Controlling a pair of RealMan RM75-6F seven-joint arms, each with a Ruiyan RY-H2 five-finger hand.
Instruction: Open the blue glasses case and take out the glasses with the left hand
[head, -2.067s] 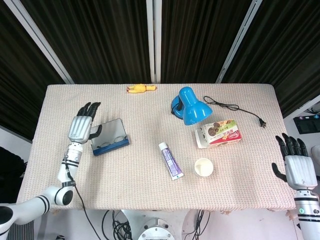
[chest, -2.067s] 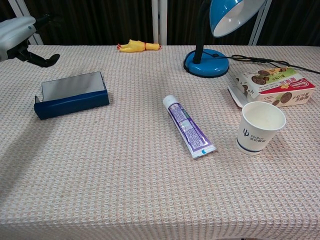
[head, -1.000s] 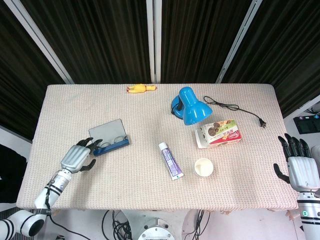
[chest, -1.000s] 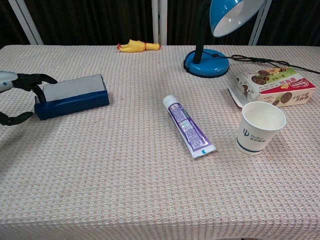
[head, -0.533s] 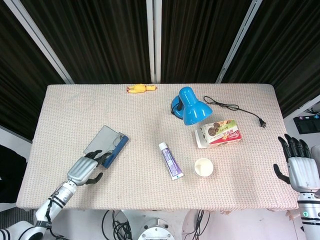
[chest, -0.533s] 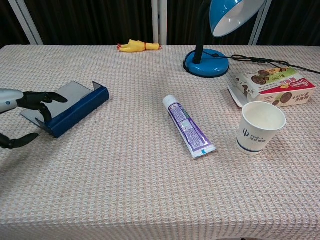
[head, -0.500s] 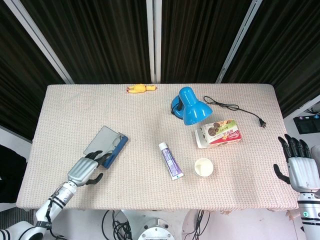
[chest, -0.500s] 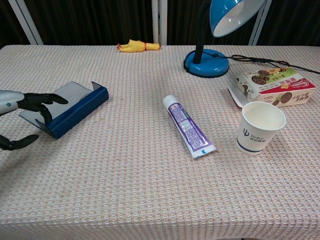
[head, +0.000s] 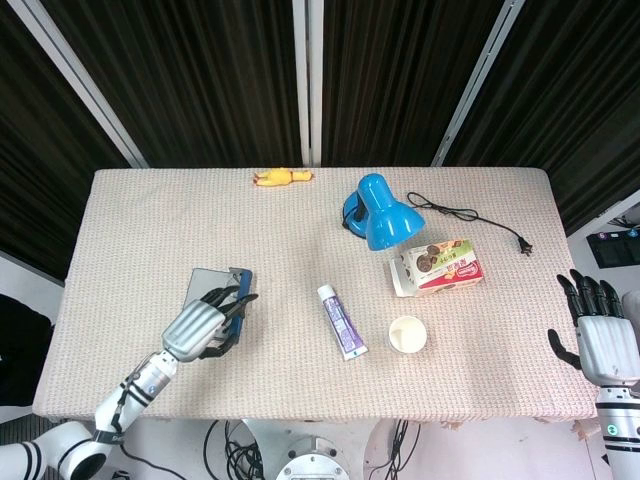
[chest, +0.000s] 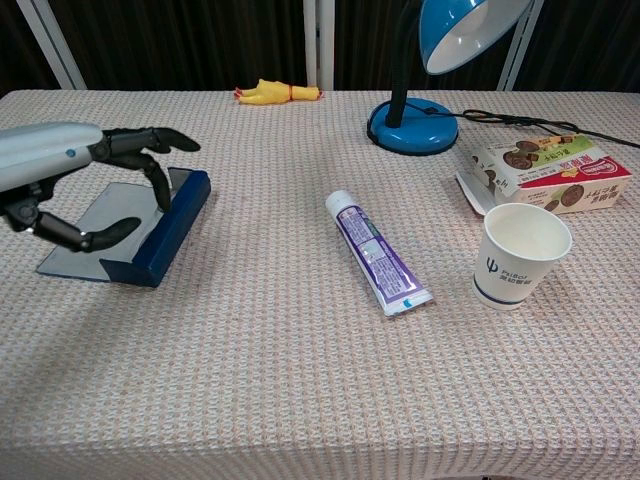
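One blue glasses case (chest: 160, 235) lies open near the table's (chest: 300, 380) left front; the left hand (chest: 70, 175) hovers over it, fingers (chest: 150, 140) spread, grasping nothing. Right hand (head: 600, 335) hangs released beside the table.

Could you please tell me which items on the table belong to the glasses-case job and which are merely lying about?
Belonging to the job:
blue glasses case, lying open
left hand, fingers spread over the case

Just lying about:
toothpaste tube
paper cup
biscuit box
blue desk lamp
yellow toy
right hand, off the table edge
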